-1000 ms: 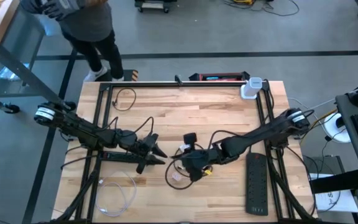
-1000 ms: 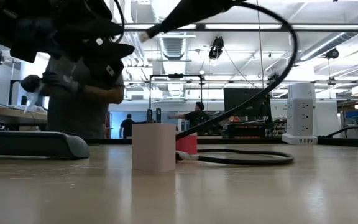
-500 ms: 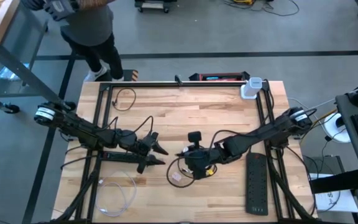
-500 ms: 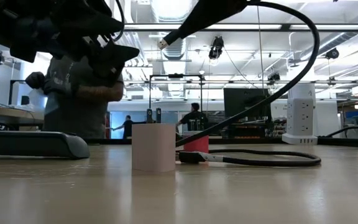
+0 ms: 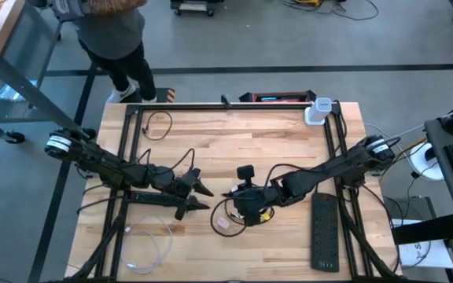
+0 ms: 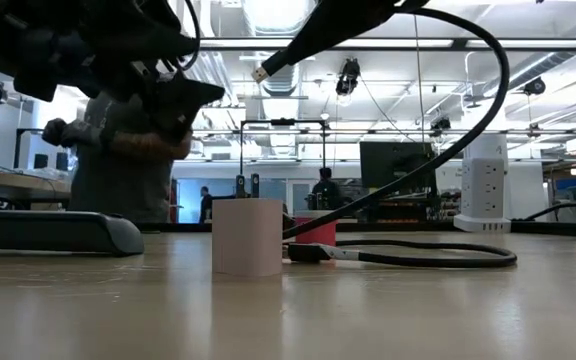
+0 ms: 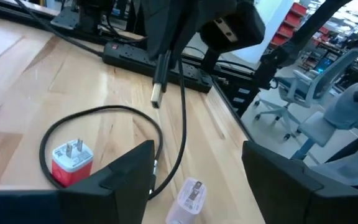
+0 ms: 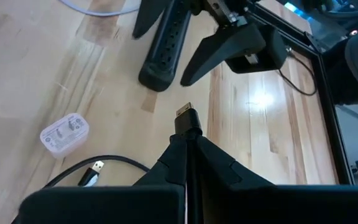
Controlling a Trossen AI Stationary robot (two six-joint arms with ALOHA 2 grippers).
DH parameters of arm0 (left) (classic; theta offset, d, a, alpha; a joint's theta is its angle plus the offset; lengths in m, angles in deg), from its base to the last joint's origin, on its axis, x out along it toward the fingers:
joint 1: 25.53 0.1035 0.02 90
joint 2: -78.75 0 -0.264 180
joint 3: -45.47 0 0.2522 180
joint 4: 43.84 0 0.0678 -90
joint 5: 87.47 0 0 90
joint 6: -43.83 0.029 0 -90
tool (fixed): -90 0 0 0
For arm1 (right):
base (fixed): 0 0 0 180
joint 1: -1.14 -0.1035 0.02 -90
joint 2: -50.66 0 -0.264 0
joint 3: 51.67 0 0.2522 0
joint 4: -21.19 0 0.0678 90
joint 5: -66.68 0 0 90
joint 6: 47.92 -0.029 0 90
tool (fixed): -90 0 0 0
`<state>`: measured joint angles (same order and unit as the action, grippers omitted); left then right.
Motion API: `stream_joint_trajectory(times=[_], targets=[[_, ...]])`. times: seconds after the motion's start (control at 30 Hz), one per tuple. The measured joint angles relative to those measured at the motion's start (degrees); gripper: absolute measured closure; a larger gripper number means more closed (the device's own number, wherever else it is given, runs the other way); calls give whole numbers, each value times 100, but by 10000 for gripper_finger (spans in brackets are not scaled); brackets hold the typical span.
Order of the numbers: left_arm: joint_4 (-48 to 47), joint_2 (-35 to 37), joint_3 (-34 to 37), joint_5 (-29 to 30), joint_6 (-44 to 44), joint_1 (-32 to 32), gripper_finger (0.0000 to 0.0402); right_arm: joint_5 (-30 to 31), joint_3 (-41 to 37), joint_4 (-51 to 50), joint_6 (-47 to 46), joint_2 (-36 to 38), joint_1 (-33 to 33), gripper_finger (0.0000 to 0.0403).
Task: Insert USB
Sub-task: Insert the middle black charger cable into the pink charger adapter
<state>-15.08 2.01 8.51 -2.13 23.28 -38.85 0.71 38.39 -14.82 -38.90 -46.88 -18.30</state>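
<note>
While no readable brand or writing shows anywhere, the USB plug (image 8: 185, 116) is clear enough: the right gripper (image 8: 188, 138) has its fingers closed on the plug's black body, with the metal tip poking out past them. In the low view that plug (image 6: 261, 72) hangs in the air above and slightly right of the white charger block (image 6: 247, 236), well clear of the table. In the right wrist view the same white charger block (image 8: 64, 134) lies flat on the wood, near the plug but not touching it. The black cable (image 6: 438, 160) arcs from the plug down to the tabletop and loops past the red charger (image 7: 72, 162), which lies prongs up just behind the white block. The cable's other plug (image 8: 91, 174) lies loose on the wood beside the white block.

Across from the white block, the left gripper (image 5: 196, 191) hovers over the table with its fingers spread apart, holding nothing. One black power strip (image 8: 166, 43) lies under it; another black strip (image 5: 325, 232) lies beyond the right arm.

Against half a second ago, plug, cable and both arms sit almost exactly as they did; only the person (image 5: 104, 31) beyond the table's far edge has shifted.
</note>
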Motion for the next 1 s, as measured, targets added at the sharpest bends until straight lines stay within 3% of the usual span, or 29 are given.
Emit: stream_joint_trajectory(times=[0.13, 0.3, 0.43, 0.67, 1.0], targets=[[-469, -366, -457, 116, 55, -168, 177, 194, 0, -470, -156, 37, 34, 403], [-2512, -722, -1431, 203, 361, -335, 176, 1446, -7, -2064, -1174, 419, 35, 403], [-3523, -1078, -2073, 575, 756, -508, 180, 1552, -12, -2820, -2058, 720, 37, 403], [-3883, -1686, -2748, 814, 1608, -813, 173, 1508, -165, -2718, -2202, 746, 200, 403], [-3885, -2469, -2966, 819, 1841, -858, 146, 1431, -254, -2664, -1924, 36, 699, 403]])
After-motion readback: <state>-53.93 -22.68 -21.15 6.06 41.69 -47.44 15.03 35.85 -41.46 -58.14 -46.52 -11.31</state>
